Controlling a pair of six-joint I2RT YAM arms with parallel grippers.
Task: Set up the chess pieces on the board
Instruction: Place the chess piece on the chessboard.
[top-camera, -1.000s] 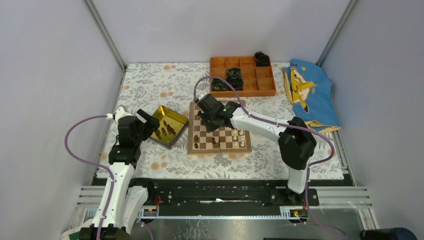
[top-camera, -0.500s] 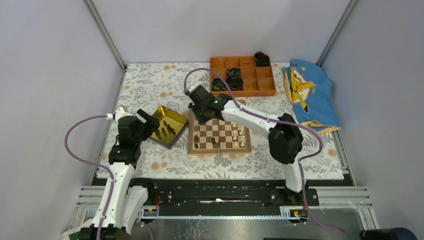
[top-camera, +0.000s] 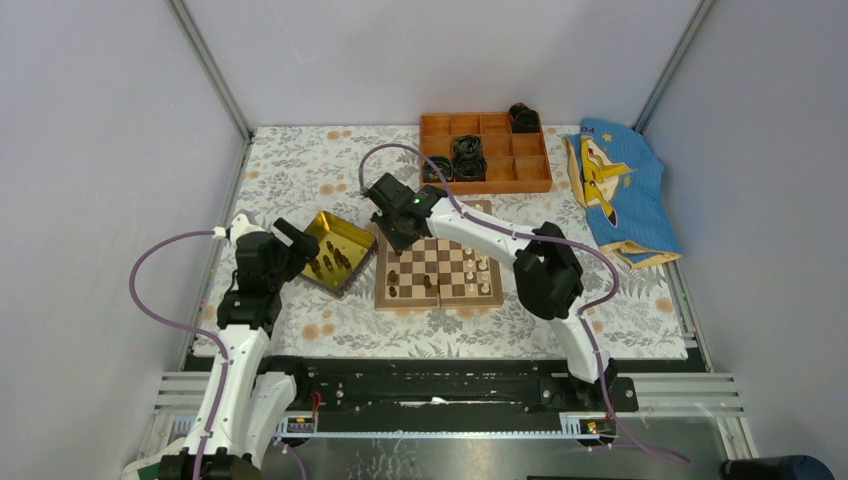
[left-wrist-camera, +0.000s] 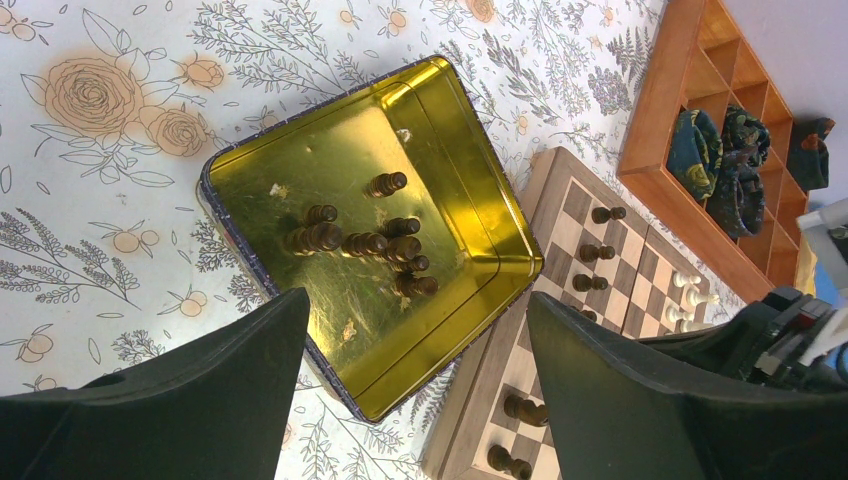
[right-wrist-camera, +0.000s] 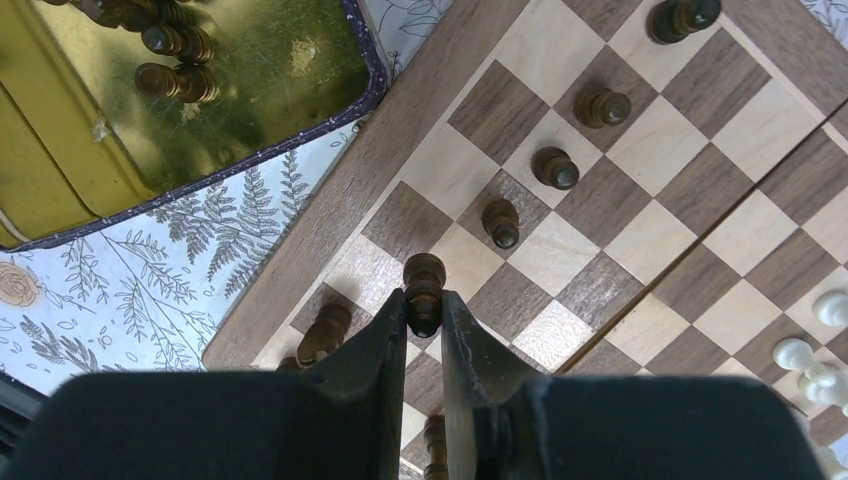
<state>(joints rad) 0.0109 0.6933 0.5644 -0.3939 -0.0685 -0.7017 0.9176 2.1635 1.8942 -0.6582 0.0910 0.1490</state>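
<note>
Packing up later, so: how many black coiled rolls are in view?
3. One roll at the orange box's far right corner, another in a middle compartment, a third toward its left side. Others may be hidden inside.

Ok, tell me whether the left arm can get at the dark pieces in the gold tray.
Probably yes: the left gripper hangs open above the dark pieces in the gold tray, nothing between; the right gripper holds a dark piece over the board.
</note>
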